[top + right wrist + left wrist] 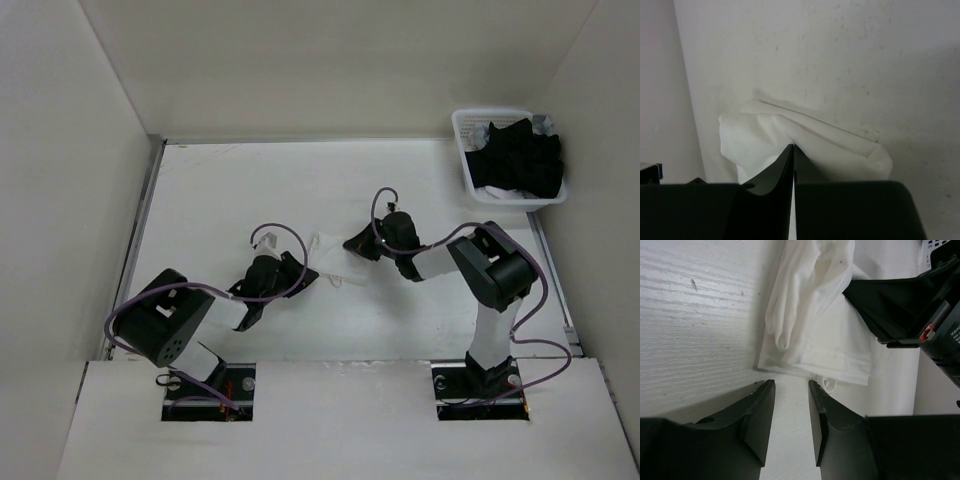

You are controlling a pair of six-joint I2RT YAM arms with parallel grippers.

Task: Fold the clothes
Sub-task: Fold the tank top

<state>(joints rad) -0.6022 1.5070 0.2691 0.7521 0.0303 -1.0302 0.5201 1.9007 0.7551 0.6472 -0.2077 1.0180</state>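
The top (335, 262) lies bunched well left of the basket (461, 138). The right gripper (792, 146) pinches its basket-side edge, likely to lift a fold. The left gripper (791, 385) hovers half-open and empty at the opposite edge.

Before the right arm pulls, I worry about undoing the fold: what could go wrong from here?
1. The right fingers seem to pinch only a little of the camisole at their tips; it may slip out, or a pull may drag the whole bundle.
2. The left fingers stand open just short of the cloth, pinning nothing, so it could slide.
3. A strap loop pokes out near them and might snag.
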